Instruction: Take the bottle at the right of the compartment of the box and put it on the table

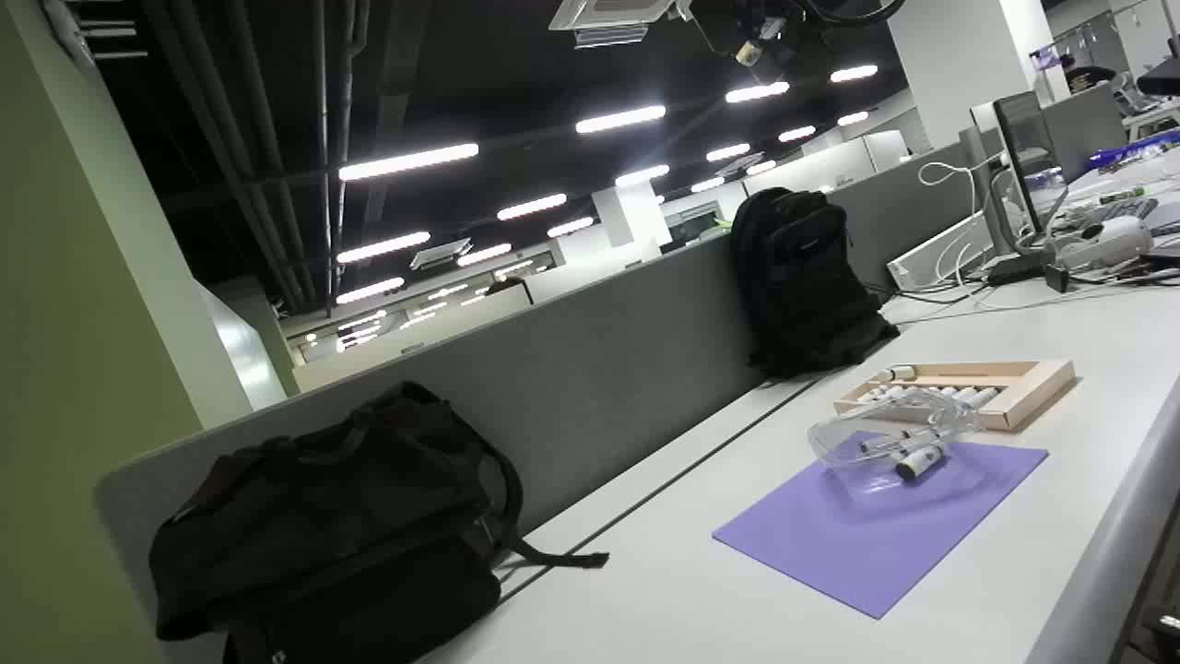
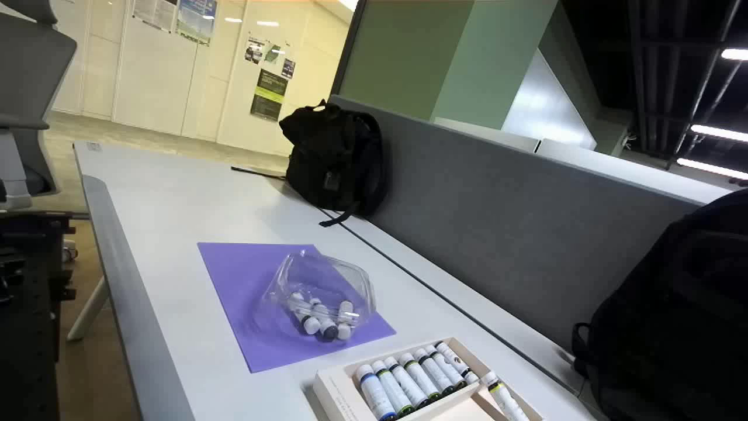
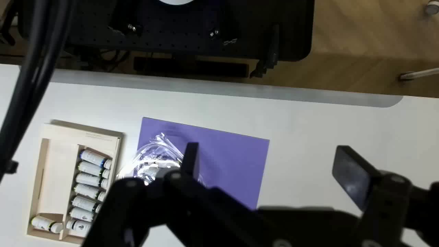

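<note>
A pale wooden box stands on the white table [image 3: 305,120]; it shows in the wrist view [image 3: 80,133] and in both exterior views [image 1: 1037,397] [image 2: 342,389]. One compartment holds a row of several small white-labelled bottles [image 3: 90,191]. A single bottle with a white cap and yellow-green band lies at one end of the wider compartment, in the wrist view [image 3: 44,223] and in both exterior views [image 1: 894,373] [image 2: 505,400]. My gripper [image 3: 269,159] is open and empty, high above the table, to the right of the box in the wrist view.
A purple mat [image 3: 233,157] lies beside the box. On it is a clear plastic container [image 2: 359,275] with several bottles [image 2: 323,318] inside. Black bags [image 1: 332,526] [image 1: 802,277] stand against the grey divider [image 1: 627,360]. A monitor [image 1: 1028,166] and cables stand farther along.
</note>
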`<action>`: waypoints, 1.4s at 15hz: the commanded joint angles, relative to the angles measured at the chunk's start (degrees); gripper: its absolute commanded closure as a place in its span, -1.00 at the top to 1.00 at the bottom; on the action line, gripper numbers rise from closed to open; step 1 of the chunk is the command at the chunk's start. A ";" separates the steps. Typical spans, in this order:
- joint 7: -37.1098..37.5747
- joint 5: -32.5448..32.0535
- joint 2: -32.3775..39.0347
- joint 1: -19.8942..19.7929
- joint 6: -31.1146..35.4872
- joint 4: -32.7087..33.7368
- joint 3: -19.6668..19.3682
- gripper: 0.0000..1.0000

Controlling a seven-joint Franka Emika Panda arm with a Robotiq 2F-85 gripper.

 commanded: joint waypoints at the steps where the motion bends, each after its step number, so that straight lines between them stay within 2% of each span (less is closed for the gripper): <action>1: 0.01 -0.02 0.12 -0.01 -0.09 0.18 0.00 1.00; 8: -0.01 -0.02 0.12 -0.01 -0.06 0.19 0.00 1.00; 14: -4.12 -10.38 3.74 -3.77 6.83 2.41 -3.23 1.00; 17: -10.18 -18.16 9.11 -5.65 5.42 6.66 -5.82 1.00; 18: -9.56 -20.38 11.13 -6.59 4.58 8.53 -6.36 1.00; 19: -8.78 -17.59 6.42 -5.08 7.20 3.05 -5.93 1.00; 21: -9.63 -19.42 9.39 -6.15 6.98 5.32 -7.04 1.00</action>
